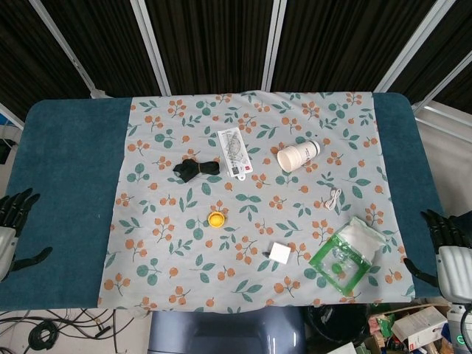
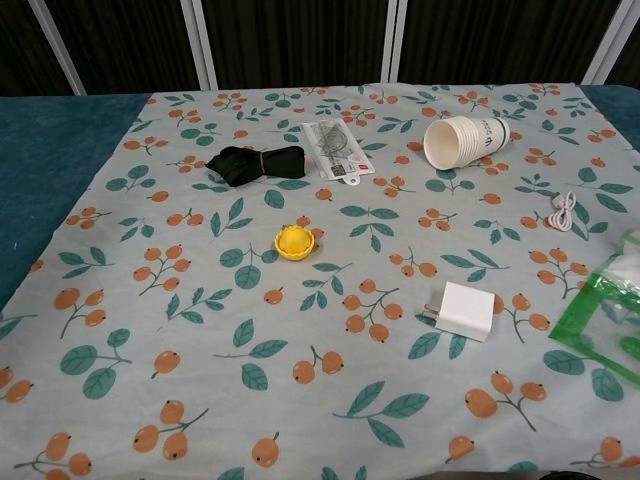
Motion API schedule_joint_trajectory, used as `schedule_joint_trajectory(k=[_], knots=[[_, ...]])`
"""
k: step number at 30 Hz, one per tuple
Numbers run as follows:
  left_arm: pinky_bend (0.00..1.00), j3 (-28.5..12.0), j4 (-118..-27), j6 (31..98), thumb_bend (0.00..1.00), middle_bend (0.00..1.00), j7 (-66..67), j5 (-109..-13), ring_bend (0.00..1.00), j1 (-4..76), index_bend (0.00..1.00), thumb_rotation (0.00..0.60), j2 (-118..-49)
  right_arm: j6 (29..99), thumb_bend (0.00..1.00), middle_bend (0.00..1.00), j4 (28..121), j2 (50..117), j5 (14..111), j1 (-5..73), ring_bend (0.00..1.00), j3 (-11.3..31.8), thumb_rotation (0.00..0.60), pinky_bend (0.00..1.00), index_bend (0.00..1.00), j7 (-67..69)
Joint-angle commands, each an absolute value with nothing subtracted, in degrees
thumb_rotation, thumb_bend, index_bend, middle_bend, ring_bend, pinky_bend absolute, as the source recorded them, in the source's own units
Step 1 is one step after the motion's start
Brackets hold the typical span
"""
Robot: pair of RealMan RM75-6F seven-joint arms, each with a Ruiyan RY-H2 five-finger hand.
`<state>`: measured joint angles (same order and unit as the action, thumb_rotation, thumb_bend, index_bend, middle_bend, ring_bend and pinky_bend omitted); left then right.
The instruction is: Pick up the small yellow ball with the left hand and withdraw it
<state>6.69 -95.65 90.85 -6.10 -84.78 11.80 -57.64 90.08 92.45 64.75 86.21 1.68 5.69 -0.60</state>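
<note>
The small yellow ball [image 1: 216,219] lies on the floral cloth, left of the middle; the chest view shows the ball [image 2: 294,242] alone, with nothing touching it. My left hand [image 1: 10,232] sits at the far left edge of the head view, off the cloth and far from the ball, fingers spread and empty. My right hand [image 1: 448,245] hangs at the far right edge beyond the table, fingers apart, holding nothing. Neither hand appears in the chest view.
A black bundle [image 1: 195,169] and a flat packet [image 1: 234,152] lie behind the ball. A paper cup [image 1: 297,156] lies on its side, with a white cable [image 1: 334,198], a white charger [image 1: 279,254] and a green-edged bag [image 1: 346,255] to the right.
</note>
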Motion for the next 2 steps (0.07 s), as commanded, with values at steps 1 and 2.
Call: schedule_joint_trajectory(k=[1,2], knots=[[0.0,7.02,-92.87,92.14,0.16,0.0,-10.31,-85.18,0.0,9.33,0.02,0.6,-57.81,90.17,0.11,0.08,92.47,64.73,86.37,1.65,0.11,5.63,0.6,0.19,0.11,-0.58],[0.0,6.78,-92.56,92.2,0.16,0.0,-10.51,-85.18,0.0,9.22,0.02,0.6,-57.85,90.19,0.11,0.08,92.43,64.72,86.41,1.63,0.11,5.59,0.6,0.19,0.11,-0.62]])
